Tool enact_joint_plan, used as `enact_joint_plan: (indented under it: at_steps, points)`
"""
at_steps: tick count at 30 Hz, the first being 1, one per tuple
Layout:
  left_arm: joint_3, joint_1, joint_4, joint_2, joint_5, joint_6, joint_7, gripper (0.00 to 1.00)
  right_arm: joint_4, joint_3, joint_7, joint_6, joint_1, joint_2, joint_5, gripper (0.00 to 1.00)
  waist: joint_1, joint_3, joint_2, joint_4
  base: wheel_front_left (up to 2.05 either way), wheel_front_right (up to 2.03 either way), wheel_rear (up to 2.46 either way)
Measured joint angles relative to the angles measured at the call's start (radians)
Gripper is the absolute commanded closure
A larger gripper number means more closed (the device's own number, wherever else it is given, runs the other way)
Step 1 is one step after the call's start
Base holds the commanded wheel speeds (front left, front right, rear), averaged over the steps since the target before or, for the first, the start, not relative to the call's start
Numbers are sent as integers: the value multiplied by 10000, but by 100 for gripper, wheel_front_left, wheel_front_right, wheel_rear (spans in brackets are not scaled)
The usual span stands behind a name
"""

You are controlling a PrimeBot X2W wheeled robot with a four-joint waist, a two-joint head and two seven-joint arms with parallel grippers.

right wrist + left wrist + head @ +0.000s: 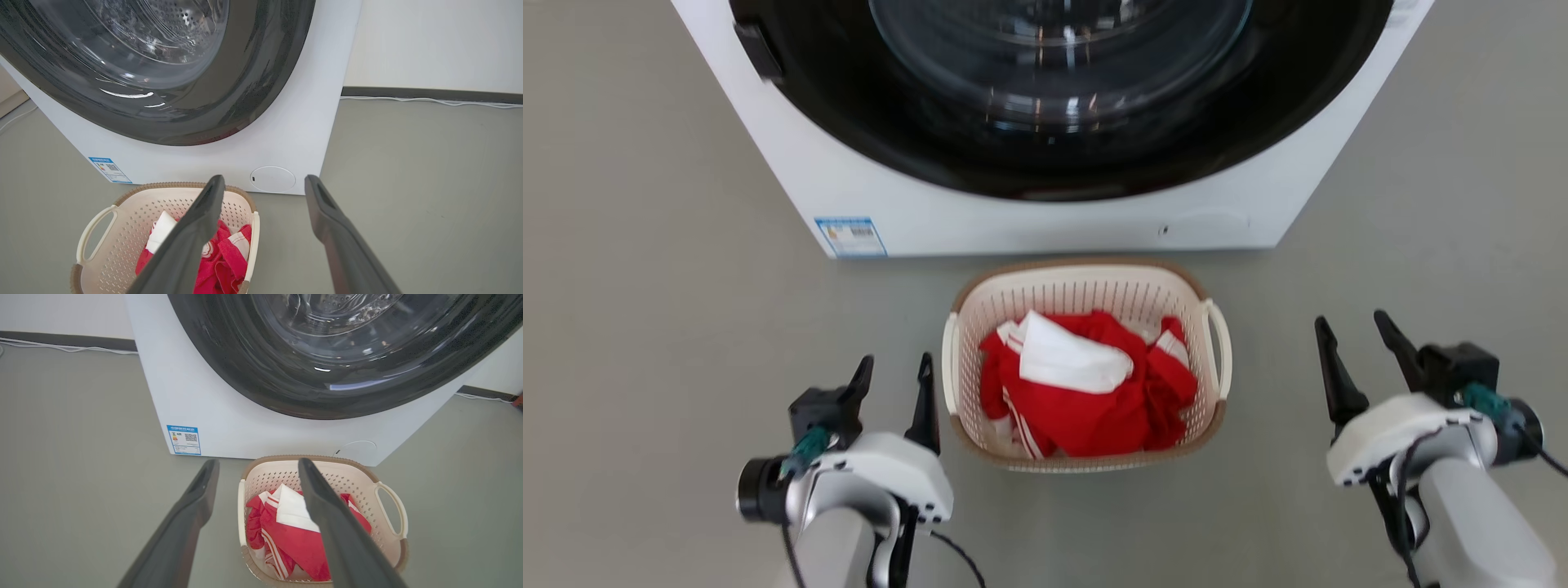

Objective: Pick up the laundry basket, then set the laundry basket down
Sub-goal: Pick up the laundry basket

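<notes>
Lifting unevenly with your wide-open, empty left gripper (896,359) and right gripper (1349,318), you risk tipping the cream perforated plastic laundry basket (1086,296), spilling red clothes (1094,412).

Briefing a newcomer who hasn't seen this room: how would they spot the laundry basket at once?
Find the big white washer with its dark round door. On the grey floor right before it sits the laundry basket, small, cream and perforated. Its brown rim, white loop handles and red-and-white clothes inside set it apart.
</notes>
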Motion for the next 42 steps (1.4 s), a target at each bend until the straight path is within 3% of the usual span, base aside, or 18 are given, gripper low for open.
enact_joint_plan:
  at_steps: [19,32,42]
  points:
    - [-2560,-4233,3850,-69,-2353,138,-15,0,3542,932,0,2,-3450,-522,836,0,0,2964,0,272,0,0,0]
    - [-4500,-6050,5045,-86,-4311,621,-44,0,4859,2226,0,2,-4925,-644,1643,0,0,4257,-1,476,0,0,0]
    - [-5749,-7033,5233,-82,-5413,917,-46,0,5206,3001,0,2,-5700,-709,2255,0,0,5079,0,605,0,0,0]
